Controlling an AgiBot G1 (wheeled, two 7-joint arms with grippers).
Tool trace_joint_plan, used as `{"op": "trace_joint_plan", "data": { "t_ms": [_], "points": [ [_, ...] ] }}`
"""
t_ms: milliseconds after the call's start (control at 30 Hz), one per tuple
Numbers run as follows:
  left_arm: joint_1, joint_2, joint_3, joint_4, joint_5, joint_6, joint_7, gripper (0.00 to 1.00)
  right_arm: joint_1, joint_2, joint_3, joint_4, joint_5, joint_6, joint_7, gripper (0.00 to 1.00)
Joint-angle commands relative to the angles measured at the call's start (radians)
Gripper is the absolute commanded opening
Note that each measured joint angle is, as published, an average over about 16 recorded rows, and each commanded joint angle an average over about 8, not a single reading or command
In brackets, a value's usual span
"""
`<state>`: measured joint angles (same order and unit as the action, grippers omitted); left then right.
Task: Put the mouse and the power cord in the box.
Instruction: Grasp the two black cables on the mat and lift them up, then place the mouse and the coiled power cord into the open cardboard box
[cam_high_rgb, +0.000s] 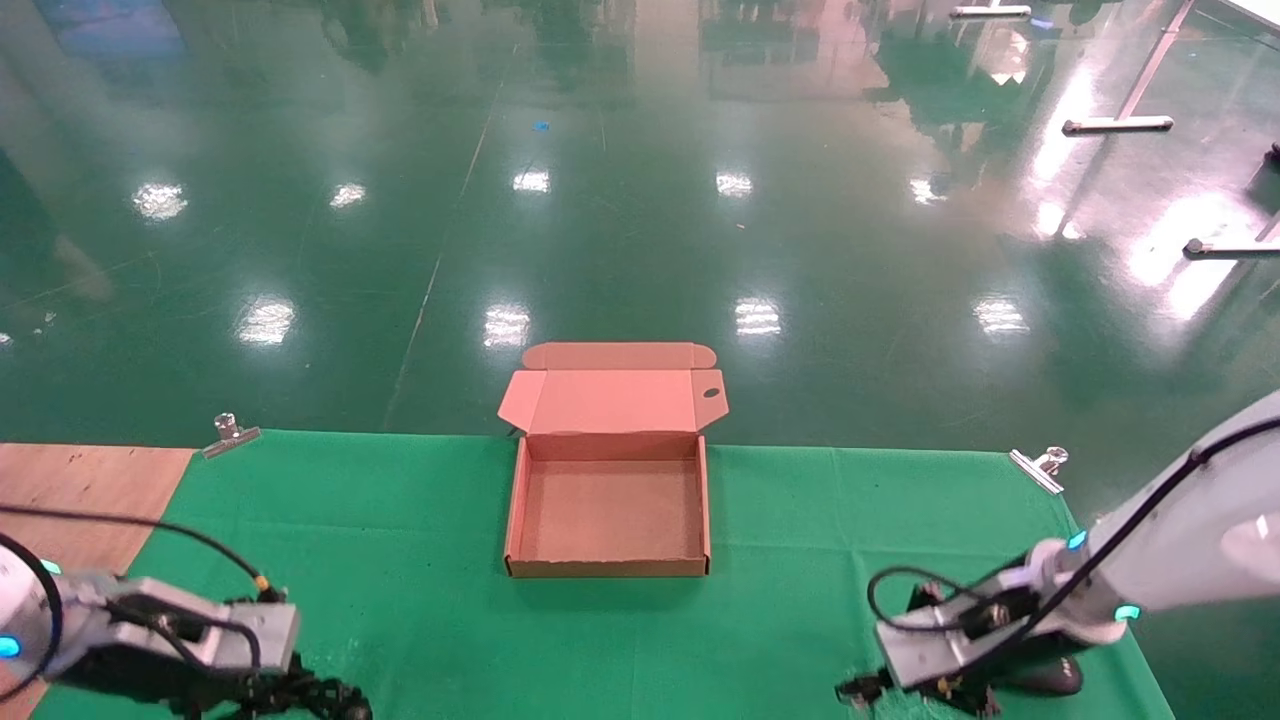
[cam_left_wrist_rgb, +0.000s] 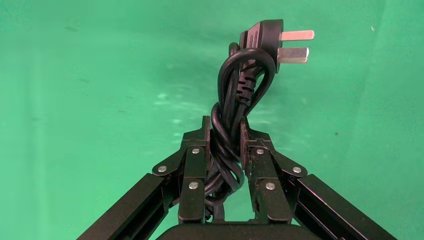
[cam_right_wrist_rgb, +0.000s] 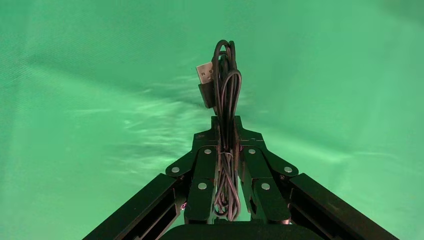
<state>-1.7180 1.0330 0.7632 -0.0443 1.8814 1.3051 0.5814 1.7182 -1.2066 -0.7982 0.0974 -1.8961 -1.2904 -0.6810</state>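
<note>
Green cloth (cam_high_rgb: 420, 560) over table, glossy green floor beyond. Box (cam_high_rgb: 608, 565): open, empty, centre of cloth, lid back. Left gripper (cam_left_wrist_rgb: 224, 131): near-left corner, fingers closed on power cord (cam_left_wrist_rgb: 235, 100), plug beyond fingertips. Right gripper (cam_right_wrist_rgb: 226, 125): near-right corner, clamped on thin USB cable bundle (cam_right_wrist_rgb: 226, 90); mouse (cam_high_rgb: 1050, 678) just beside it, partly hidden.

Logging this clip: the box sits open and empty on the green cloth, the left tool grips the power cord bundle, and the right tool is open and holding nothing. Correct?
Not quite. The right tool is shut on a thin bundled cable with a USB plug, as the right wrist view shows. The rest holds: the box is open and empty on the green cloth, and the left tool grips the power cord.
</note>
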Motion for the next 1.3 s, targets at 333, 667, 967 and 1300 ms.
{"op": "trace_joint_plan", "data": {
  "t_ms": [333, 667, 967, 1300],
  "points": [
    [-0.162, 0.035, -0.008, -0.086, -0.011, 0.111, -0.039, 0.00, 0.178, 0.047, 0.034, 0.099, 0.047, -0.129, 0.012, 0.00],
    [-0.257, 0.169, -0.035, -0.187, -0.050, 0.112, -0.171, 0.00, 0.276, 0.005, 0.062, 0.211, 0.079, -0.136, 0.107, 0.00],
    [-0.293, 0.272, -0.055, -0.192, -0.078, 0.050, -0.203, 0.00, 0.312, -0.095, 0.074, 0.169, 0.090, -0.051, 0.123, 0.00],
    [-0.287, 0.306, -0.056, -0.139, -0.086, -0.007, -0.159, 0.00, 0.320, -0.147, 0.070, 0.127, 0.115, -0.012, 0.099, 0.00]
  ]
}}
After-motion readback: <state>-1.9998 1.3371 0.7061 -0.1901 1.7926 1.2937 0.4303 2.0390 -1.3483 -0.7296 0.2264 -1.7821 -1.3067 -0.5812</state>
